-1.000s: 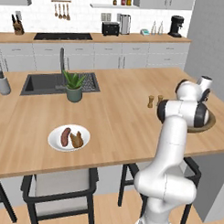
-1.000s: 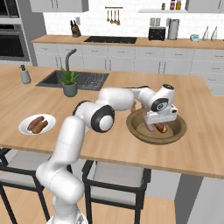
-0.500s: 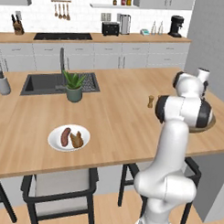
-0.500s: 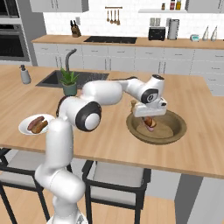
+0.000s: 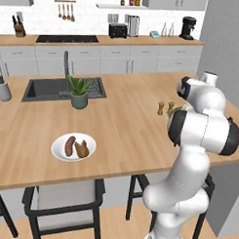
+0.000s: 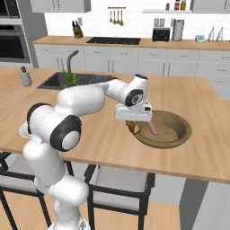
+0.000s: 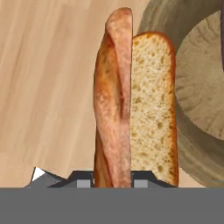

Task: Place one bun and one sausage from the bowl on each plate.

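Spanning wood counter (image 6: 197,96), hand (image 6: 133,122) perhaps gripping bun (image 7: 135,109), beside bowl (image 6: 179,126)

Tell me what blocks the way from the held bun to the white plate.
Nothing visible does. The hand grips the bun above the wooden bowl's near rim, and bare counter runs from there to the white plate. The two shakers stand off to the far side. That plate already holds a sausage and a roll.

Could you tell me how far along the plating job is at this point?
Done: the white plate already holds a sausage and a bun. In hand: the gripper carries the second bun by the wooden bowl's rim. Left: that bun and the pink sausage in the bowl need the second plate.
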